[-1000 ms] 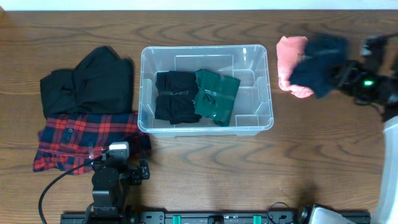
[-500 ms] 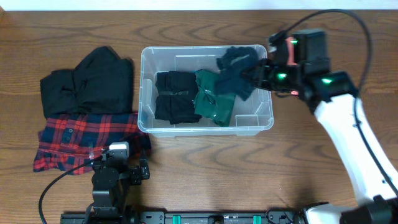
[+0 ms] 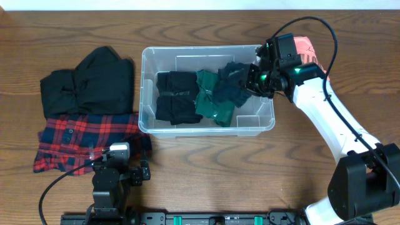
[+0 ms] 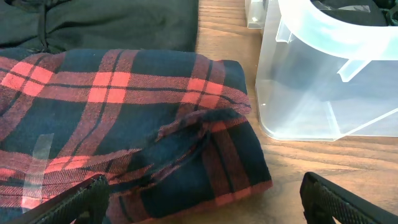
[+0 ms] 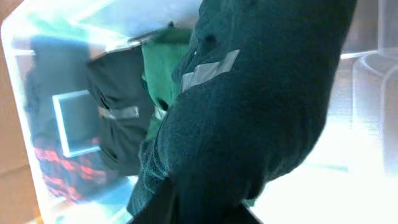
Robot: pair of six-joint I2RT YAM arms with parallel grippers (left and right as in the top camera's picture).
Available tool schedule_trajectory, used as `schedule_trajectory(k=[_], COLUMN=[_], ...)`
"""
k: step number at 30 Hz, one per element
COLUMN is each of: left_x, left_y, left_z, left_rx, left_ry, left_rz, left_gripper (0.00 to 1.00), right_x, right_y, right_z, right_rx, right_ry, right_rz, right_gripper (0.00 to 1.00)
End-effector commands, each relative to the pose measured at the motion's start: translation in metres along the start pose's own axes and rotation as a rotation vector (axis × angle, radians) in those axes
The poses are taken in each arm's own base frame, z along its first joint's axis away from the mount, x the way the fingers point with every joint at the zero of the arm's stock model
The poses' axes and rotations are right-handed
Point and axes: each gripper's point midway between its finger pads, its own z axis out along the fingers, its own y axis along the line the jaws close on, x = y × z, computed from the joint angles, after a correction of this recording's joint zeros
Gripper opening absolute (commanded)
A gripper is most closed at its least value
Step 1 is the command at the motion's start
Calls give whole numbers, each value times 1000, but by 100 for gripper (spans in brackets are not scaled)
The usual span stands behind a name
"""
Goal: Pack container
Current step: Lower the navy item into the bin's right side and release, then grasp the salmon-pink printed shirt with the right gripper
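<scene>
**While the right end effector pinches a navy garment, the container sits mid-counter**

Where the wooden counter is widest, the clear container stands at its middle, slightly toward the far side. The right end effector hangs over the container's far right corner, closed on a navy garment. The garment droops inside the walls, and its left edge overlaps a folded green garment. A folded black garment lies just left of the green one, touching it, on the container floor. In the right wrist view the navy cloth fills most of the frame, with the green and black pieces behind it.

A pink garment lies on the counter right of the container, partly hidden by the arm. To the left, just beside the bin, a black garment lies at the far side. A red plaid shirt lies nearer, touching it. The left end effector is spread wide, low over the plaid shirt's near right corner, just beside the container's corner.
</scene>
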Motion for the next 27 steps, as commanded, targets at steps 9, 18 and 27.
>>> schedule_trajectory(k=[9,18,27], left_x=[3,3,3], left_y=[2,2,2], left_z=[2,2,2], left_rx=[-9,-9,-9], left_ry=[2,2,2], left_rz=[4,3,3], left_gripper=[98,98,98], right_x=[17,-24,-92], right_y=[1,-34,-144], right_z=[-46,-144,-157], right_rx=[66,335,243], right_ry=[-32,-409,-429], right_rz=[-137,-189,91], right_gripper=[39,78,89])
